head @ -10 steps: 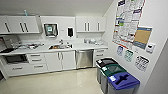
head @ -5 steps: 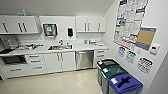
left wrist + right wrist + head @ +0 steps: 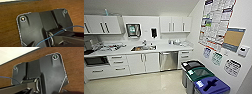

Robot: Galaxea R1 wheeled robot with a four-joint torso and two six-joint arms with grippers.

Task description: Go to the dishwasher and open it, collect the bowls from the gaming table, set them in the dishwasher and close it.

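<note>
Looking across the kitchenette from the head camera, we saw the dishwasher (image 3: pixel 168 60), its grey steel front closed, set under the white counter (image 3: pixel 166 47) between the white cabinet doors (image 3: pixel 143 62) on its left and a narrow stack of drawers (image 3: pixel 185 57) on its right. The sink (image 3: pixel 143 48) lay in the counter just left of it. On the far wall hung a dark-framed towel dispenser (image 3: pixel 133 30) and a small black soap dispenser (image 3: pixel 154 32). The right wall carried a large poster (image 3: pixel 215 21) crowded with print, a cork board (image 3: pixel 233 38) and several smaller notices (image 3: pixel 217 58); none of that writing could we read, and we made out no brand. Three bins stood along the right wall: a black-lidded one (image 3: pixel 192 66) farthest, a green-lidded one (image 3: pixel 200 74) in the middle, and a blue-lidded one (image 3: pixel 211 85) nearest, each with a small white label too blurred to read.

Compared with the picture half a second before, the whole scene had grown slightly, so the camera had moved; the things themselves kept their places.

In both wrist views we saw the robot's dark plate over a brown wood-grain surface (image 3: pixel 11 25), with a thin blue cable (image 3: pixel 55 34) crossing it. We could not tell how far either gripper was open, or whether it held anything.
</note>
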